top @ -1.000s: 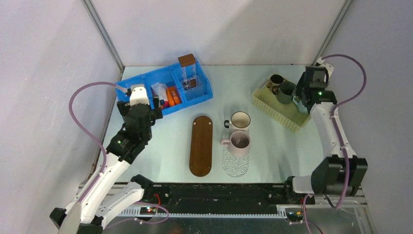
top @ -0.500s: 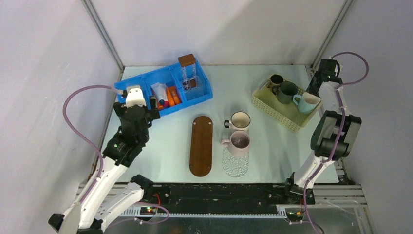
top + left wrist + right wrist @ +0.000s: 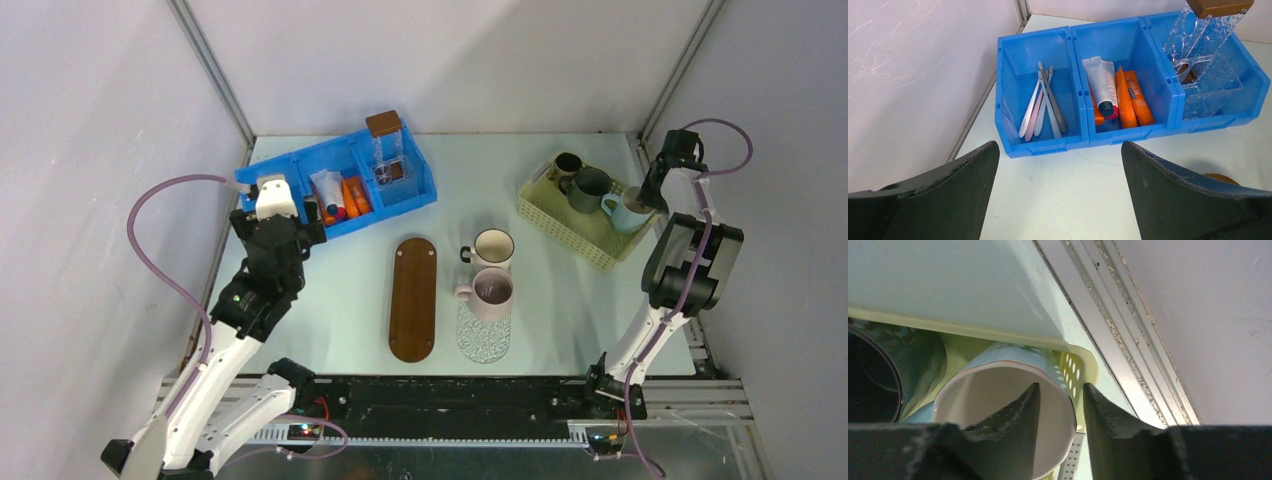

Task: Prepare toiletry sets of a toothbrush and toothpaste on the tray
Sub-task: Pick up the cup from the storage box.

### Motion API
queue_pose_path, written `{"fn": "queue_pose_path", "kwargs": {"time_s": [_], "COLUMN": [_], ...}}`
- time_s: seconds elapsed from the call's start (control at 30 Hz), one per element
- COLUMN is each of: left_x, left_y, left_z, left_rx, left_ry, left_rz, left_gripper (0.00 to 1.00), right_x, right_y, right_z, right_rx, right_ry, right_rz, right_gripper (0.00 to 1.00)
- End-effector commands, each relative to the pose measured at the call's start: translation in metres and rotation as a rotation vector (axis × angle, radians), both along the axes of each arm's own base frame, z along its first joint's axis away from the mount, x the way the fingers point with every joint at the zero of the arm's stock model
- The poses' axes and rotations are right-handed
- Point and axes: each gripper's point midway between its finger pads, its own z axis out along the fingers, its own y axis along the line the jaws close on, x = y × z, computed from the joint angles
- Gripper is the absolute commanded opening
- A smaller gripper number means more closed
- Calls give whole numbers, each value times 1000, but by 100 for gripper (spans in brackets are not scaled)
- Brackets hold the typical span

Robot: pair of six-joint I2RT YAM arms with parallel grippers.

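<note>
Several toothbrushes, silver and pale pink, lie in the left compartment of the blue bin. Orange toothpaste tubes and two white tubes lie in the middle compartment, also seen from above. The brown oval tray lies bare at the table's middle. My left gripper is open and empty, just in front of the bin. My right gripper is at the far right, narrowly open, one finger inside the light blue mug and one outside its rim.
A clear box with a brown lid stands in the bin's right compartment. A white mug and a pink mug stand right of the tray, the pink one on a clear coaster. The yellow basket holds a dark green mug and a brown cup.
My right arm has come down to the light blue mug. My left gripper has barely moved.
</note>
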Motion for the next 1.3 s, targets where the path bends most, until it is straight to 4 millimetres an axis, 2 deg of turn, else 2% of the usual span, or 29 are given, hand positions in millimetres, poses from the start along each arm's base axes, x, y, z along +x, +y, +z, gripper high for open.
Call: {"fn": "queue_pose_path", "kwargs": {"time_s": [0.0, 0.1, 0.2, 0.27, 0.5, 0.67, 0.7, 0.73, 0.77, 0.83, 0.93, 1.1, 1.27], "left_x": [1, 1, 1, 1, -1, 0, 0, 0, 0, 0, 1, 3, 2], "left_y": [6, 7, 6, 6, 7, 5, 5, 4, 4, 2, 0, -6, -12], "left_z": [6, 6, 6, 6, 8, 8, 8, 7, 7, 7, 7, 6, 10], "left_rx": [8, 8, 5, 2, -2, -7, -9, -12, -15, -23, -32, -57, -93], "left_ry": [-20, -19, -20, -22, -29, -30, -30, -29, -29, -31, -31, -30, -37], "left_rz": [25, 24, 21, 19, 20, 13, 12, 10, 7, 2, -10, -36, -61], "left_gripper": [100, 100, 100, 100, 100, 100, 100, 100, 100, 100, 100, 100, 100], "right_x": [14, 15, 14, 12, 10, 3, 1, -2, -3, -12, -22, -47, -75], "right_y": [-2, -1, -1, -1, 5, 19, 22, 27, 33, 45, 62, 102, 141], "right_z": [19, 25, 32, 39, 82, 118, 119, 129, 129, 146, 158, 185, 192], "right_rx": [-15, -11, -17, -28, -40, -33, -25, -29, -16, -13, -6, -8, 20], "right_ry": [-49, -66, -81, -94, -200, -288, -296, -319, -326, -367, -403, -458, -465], "right_rz": [59, 66, 69, 67, 64, 59, 51, 52, 46, 38, 32, 60, 111], "right_gripper": [35, 23, 6, 0, 0, 0, 0, 0, 0, 0, 0, 0, 0]}}
